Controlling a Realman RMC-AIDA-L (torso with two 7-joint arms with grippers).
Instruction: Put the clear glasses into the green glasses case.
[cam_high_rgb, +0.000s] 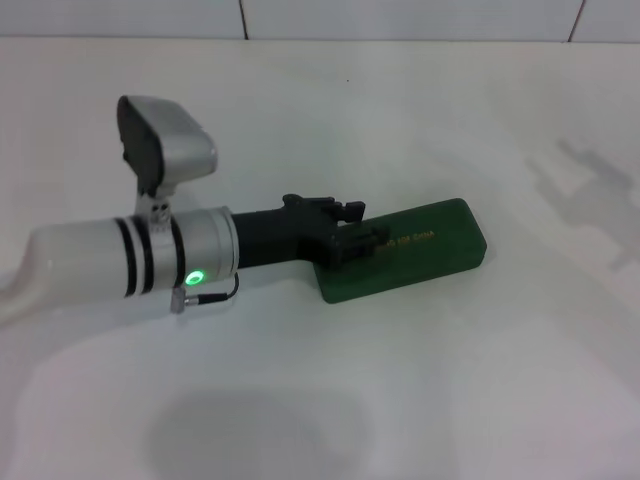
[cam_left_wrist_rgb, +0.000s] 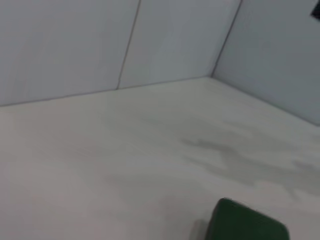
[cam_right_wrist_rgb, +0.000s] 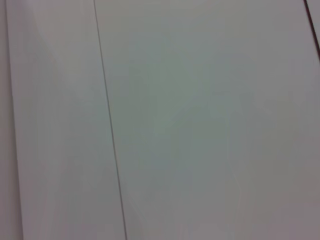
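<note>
my left arm (cam_high_rgb: 130, 262) reaches out flat across the middle. my left gripper (cam_high_rgb: 360, 238) is at its end, pointing to the right.

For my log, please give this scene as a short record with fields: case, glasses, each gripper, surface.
case: green glasses case, lid shut, lying flat on the table
glasses: clear glasses not visible in any view
left gripper: at the case's near end, over its lid
right gripper: not in view
surface: white table
</note>
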